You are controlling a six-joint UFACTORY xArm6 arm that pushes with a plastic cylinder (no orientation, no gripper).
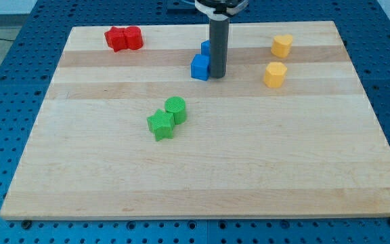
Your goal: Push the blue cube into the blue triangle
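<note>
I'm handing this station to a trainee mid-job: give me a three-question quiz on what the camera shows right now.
1. True or false: my tip stands at the view's right of the blue cube.
2. Which pair of blocks lies nearest the view's top left corner? A) the two yellow blocks B) the two red blocks C) the two green blocks
3. Fill in: the blue triangle is partly hidden behind the ____.

Key: 1 true; 2 B; 3 rod.
</note>
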